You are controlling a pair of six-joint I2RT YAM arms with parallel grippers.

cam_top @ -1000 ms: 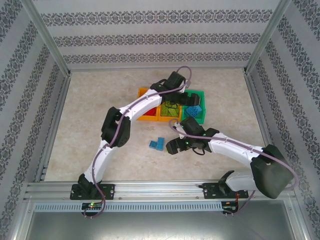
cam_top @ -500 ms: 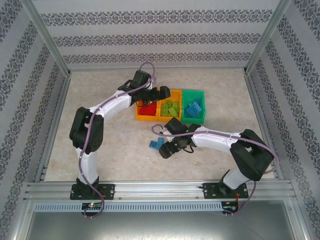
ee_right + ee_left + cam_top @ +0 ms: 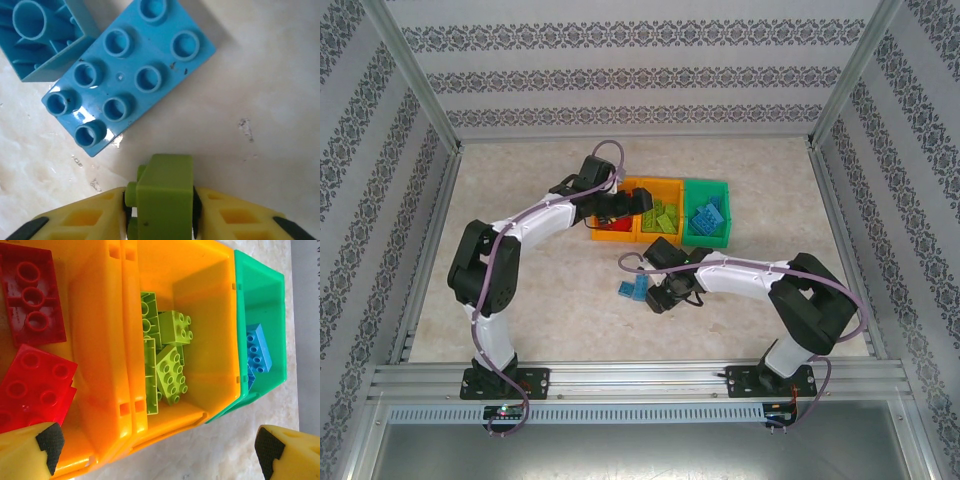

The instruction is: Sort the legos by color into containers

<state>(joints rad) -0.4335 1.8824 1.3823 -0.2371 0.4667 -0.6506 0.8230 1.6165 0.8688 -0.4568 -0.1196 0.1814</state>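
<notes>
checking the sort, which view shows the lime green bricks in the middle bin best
Left wrist: lime green bricks close up in the middle orange bin, studs clear. Top external shows them tiny.

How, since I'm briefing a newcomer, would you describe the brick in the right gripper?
Find the bins; two blue bricks lie on their near side. Beside them the right gripper pinches a small brick, lime green where its neighbours are blue.

Left gripper (image 3: 632,203) over left orange bin (image 3: 612,236). Lime legos (image 3: 663,213) in middle orange bin (image 3: 666,184), blue legos (image 3: 708,215) in green bin (image 3: 708,238). Right gripper (image 3: 657,298) low over table (image 3: 560,295), just beside loose blue legos (image 3: 631,290), near bins' front.
</notes>
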